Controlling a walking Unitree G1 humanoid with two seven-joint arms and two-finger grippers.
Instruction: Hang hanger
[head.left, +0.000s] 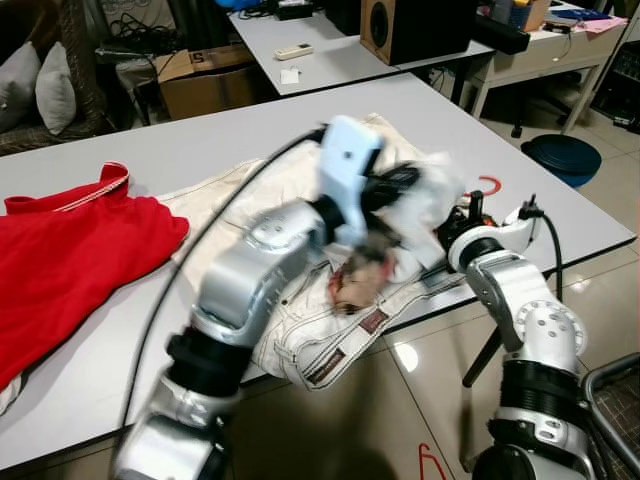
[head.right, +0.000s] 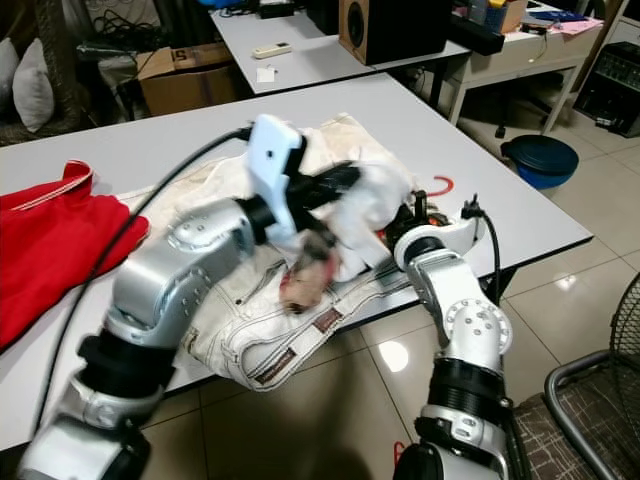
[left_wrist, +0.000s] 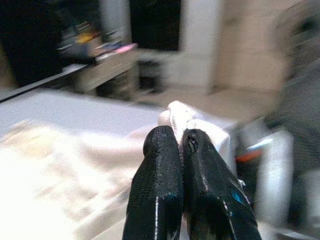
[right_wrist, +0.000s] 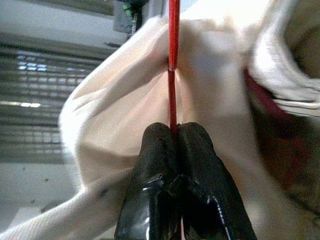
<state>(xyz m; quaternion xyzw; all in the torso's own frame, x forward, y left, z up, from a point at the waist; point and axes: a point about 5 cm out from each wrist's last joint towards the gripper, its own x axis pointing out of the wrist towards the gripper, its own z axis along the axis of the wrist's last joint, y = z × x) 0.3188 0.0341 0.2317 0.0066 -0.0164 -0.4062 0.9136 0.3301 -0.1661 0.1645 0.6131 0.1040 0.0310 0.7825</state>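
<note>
Grey desk (head.left: 200, 150) surface is occupied by a red garment (head.left: 70, 260) at the robot's left and cream trousers (head.left: 300, 330) draped over the near edge. The left gripper (left_wrist: 181, 145) is raised above the trousers, its fingers pressed together on a bunched fold of the cream fabric. The right gripper (right_wrist: 173, 131) is positioned at the trousers' right side, its fingers pinched on the thin red hanger (right_wrist: 173, 60). In the right wrist view, the hanger's wire is seen running straight away from the fingertips, along the gripper's axis, against the cream fabric. Its red hook (head.left: 489, 185) is seen held above the desk just beyond the trousers.
</note>
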